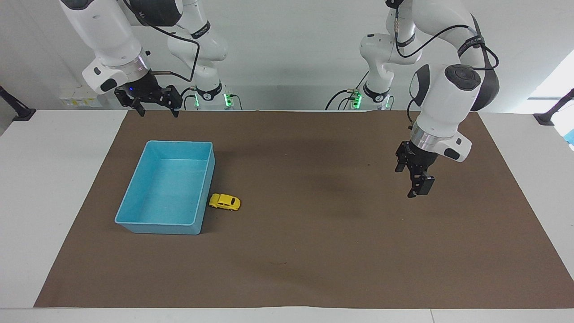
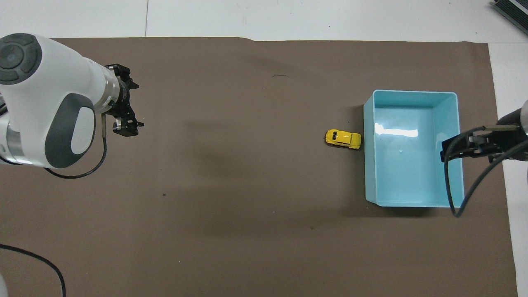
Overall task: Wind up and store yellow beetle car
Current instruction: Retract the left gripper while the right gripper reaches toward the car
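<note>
The yellow beetle car [image 1: 224, 202] [image 2: 342, 139] stands on the brown mat with its nose against the outer side wall of the blue bin [image 1: 157, 228] [image 2: 412, 93]. Nothing lies in the bin. My left gripper [image 1: 417, 190] [image 2: 126, 128] hangs open and holds nothing, over bare mat toward the left arm's end of the table and well away from the car. My right gripper [image 1: 158, 112] [image 2: 447, 149] waits open, raised high over the bin.
The brown mat [image 1: 314, 251] covers most of the white table [image 1: 54, 179]. Black cables hang from both arms. A dark clamp [image 1: 549, 117] sits at the table's edge at the left arm's end.
</note>
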`<state>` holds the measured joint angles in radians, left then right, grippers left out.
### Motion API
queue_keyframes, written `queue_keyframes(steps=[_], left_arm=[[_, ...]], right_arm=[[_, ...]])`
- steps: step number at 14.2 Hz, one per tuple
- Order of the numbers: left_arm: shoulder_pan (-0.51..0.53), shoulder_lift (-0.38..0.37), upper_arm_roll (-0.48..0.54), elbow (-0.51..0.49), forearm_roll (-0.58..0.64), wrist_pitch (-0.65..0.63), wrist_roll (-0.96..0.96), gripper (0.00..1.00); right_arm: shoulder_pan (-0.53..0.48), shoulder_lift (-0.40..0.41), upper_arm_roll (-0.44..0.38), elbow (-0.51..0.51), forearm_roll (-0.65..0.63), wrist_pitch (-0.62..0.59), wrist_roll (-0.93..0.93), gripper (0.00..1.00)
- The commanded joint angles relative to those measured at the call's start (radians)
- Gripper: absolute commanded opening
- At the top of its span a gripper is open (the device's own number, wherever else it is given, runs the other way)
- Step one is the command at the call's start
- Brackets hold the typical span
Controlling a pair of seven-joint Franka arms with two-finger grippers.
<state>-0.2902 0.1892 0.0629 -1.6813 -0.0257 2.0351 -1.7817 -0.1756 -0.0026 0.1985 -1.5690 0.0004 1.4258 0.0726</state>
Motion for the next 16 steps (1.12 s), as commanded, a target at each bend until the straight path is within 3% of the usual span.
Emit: queue_keyframes(steps=[1, 5, 10, 16], left_arm=[[0.019, -0.046, -0.006, 0.002, -0.013, -0.055, 0.138, 1.0], [0.066, -0.114, -0.006, 0.005, -0.014, -0.114, 0.373, 1.0], [0.069, -0.125, -0.002, 0.051, -0.01, -0.159, 0.502, 1.0], [0.103, -0.157, 0.0, 0.087, -0.014, -0.228, 0.936, 1.0]], right_arm=[[-0.013, -0.011, -0.001, -0.016, 0.004, 0.019, -0.016, 1.0], [-0.039, -0.011, -0.001, -0.016, 0.006, 0.019, -0.025, 1.0], [-0.038, -0.008, 0.001, -0.016, 0.021, 0.047, -0.008, 1.0], [-0.018, -0.011, 0.009, -0.023, 0.021, 0.077, 0.269, 1.0]])
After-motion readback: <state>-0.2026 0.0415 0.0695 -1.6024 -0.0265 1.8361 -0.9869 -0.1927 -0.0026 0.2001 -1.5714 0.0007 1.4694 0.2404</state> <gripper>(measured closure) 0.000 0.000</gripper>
